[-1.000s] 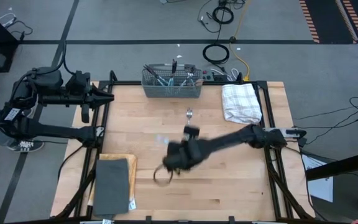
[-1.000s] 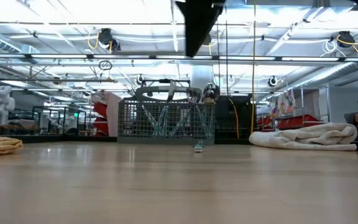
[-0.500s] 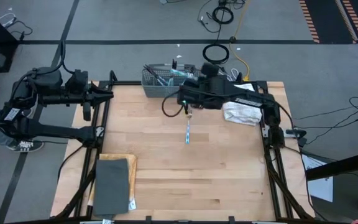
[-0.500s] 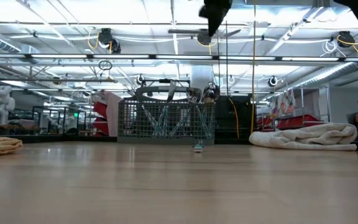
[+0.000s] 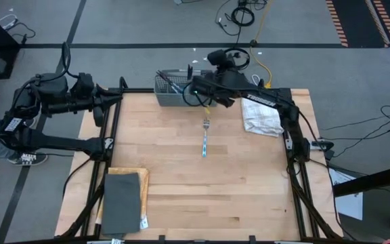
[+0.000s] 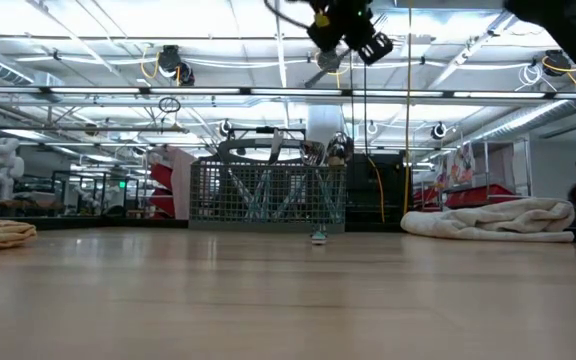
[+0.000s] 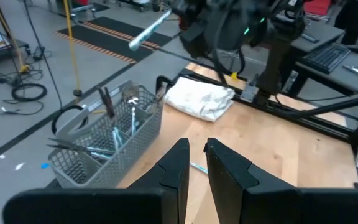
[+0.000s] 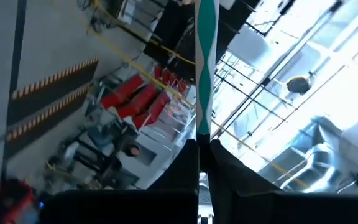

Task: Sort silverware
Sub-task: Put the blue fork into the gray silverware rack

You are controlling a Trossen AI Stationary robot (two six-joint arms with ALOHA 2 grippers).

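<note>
The right gripper hung above and to the right of the grey mesh basket at the table's far edge, its fingers pressed together on the handle of a piece of silverware. In the right wrist view the blue-and-white handle ran straight out from between the fingers, so its long axis followed the gripper's own line. The left wrist view showed the same piece tilted, higher than the basket and pointing away from the arm; which kind of utensil it was could not be told. The basket lay below and to the left of the gripper, so the drop seemed to depend on turning the piece upright over one compartment.

A second piece, a fork, lay flat on the table just on the near side of the basket, its head toward the basket and its handle pointing away from it. The right arm was far nearer to it than the left gripper, which waited off the table's left edge, well apart from the basket, with its fingers nearly closed on nothing.

The low view showed utensils standing upright inside the basket, which the high view barely resolved; the high view alone showed the fork's direction.
</note>
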